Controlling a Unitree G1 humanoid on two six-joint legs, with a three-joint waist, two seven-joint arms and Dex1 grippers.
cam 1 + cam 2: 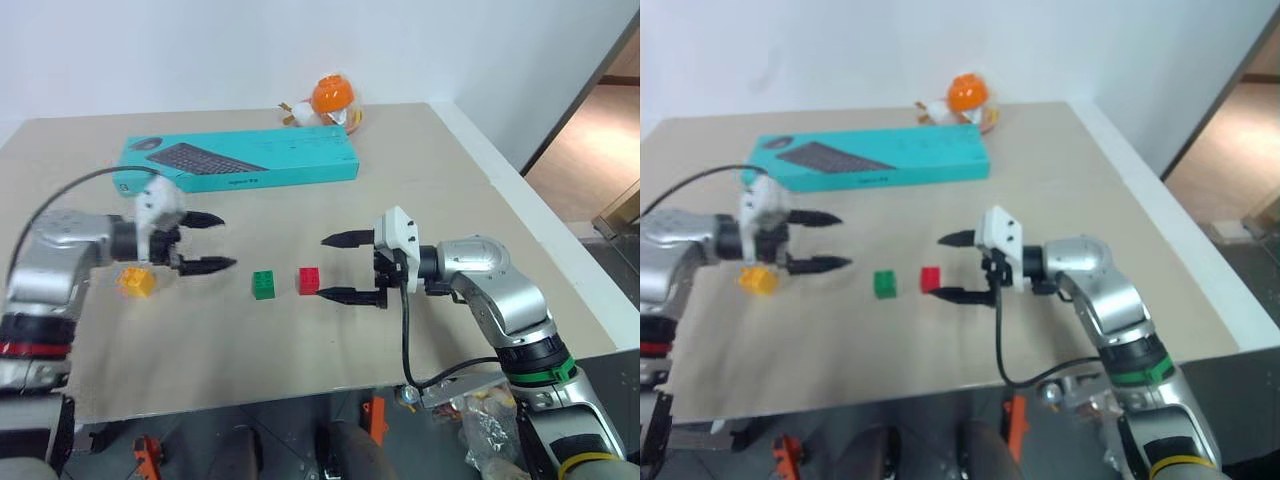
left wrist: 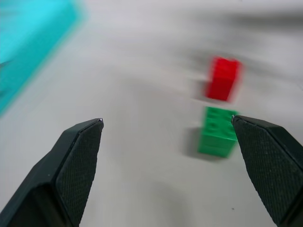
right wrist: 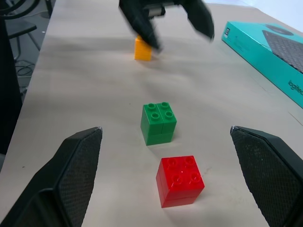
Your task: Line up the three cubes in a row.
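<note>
White walls are closing in a beige counter (image 1: 420, 180), and at its far side a long teal keyboard box (image 1: 240, 163) is lying with a round orange toy (image 1: 333, 95) behind it.

Next in size are the two arms. Its left pincer (image 1: 205, 242) is hanging over the counter with fingers wide apart and nothing between them; the right pincer (image 1: 350, 267) is reaching in from the other side, also spread apart and empty.

Between them the three cubes are lying in one rough row. The yellow-orange cube (image 1: 137, 281) is sitting just below the left pincer, well apart from the others. The green cube (image 1: 264, 284) and the red cube (image 1: 309, 280) are standing near each other, not touching.

These studded blocks are probably light, stiff and a little slippery plastic, so a hold across two flat side walls looks safest.
</note>
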